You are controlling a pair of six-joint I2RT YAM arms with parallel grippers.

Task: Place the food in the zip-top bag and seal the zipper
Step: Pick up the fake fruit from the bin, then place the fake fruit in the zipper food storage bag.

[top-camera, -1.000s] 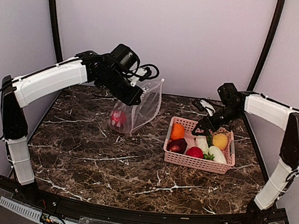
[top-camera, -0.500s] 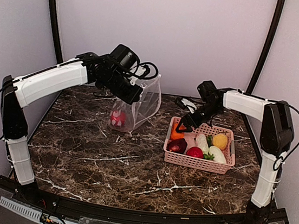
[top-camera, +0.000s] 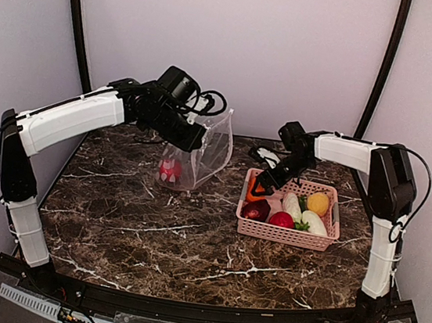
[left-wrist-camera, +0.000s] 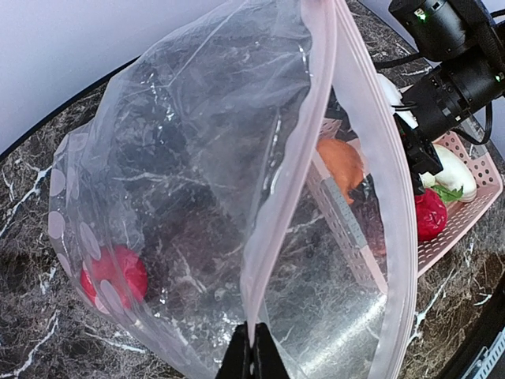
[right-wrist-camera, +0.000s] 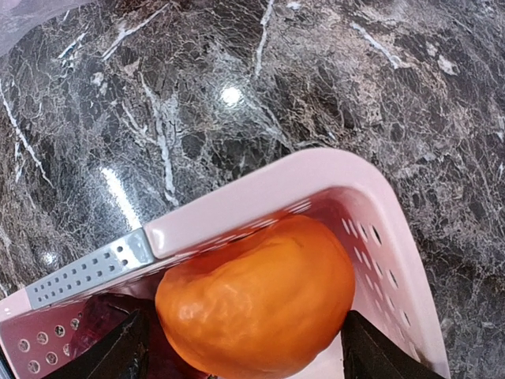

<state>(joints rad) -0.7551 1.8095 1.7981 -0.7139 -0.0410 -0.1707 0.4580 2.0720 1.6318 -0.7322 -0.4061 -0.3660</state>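
1. The bag (left-wrist-camera: 197, 158) is held up by the rim with its bottom on the table (top-camera: 152, 232) at the back left, its mouth gaping toward the basket (top-camera: 282, 234). One red piece (left-wrist-camera: 110, 272) already lies in its lower corner.
2. That looks like the only food packed so far. The task seems to be in its early part.
3. The bag is clear, crinkled plastic with pale dots. Its zipper strip (left-wrist-camera: 316, 142) is a thin pinkish band, and the two halves are spread well apart, so the mouth is unsealed.
4. The left pincer (left-wrist-camera: 252, 351) is clamped on the bag's rim at one end of the mouth. That grip keeps the opening raised and tilted.
5. Next to go, I judge, is the orange piece (right-wrist-camera: 256, 296), which sits in the basket's far-left corner against the wall.
6. The right pincer (right-wrist-camera: 248, 355) straddles it with jaws spread wide, one finger on each side. Whether the pads touch the fruit I cannot tell, and it has not been lifted.
7. Also left in the basket:
   - a dark maroon piece (top-camera: 256, 210)
   - a red one with a green top (top-camera: 281, 219)
   - two white-green pieces (top-camera: 292, 207)
   - a yellow one (top-camera: 318, 202)
8. All six pieces in the basket remain to be moved across, and then the strip must be pressed shut along its length.
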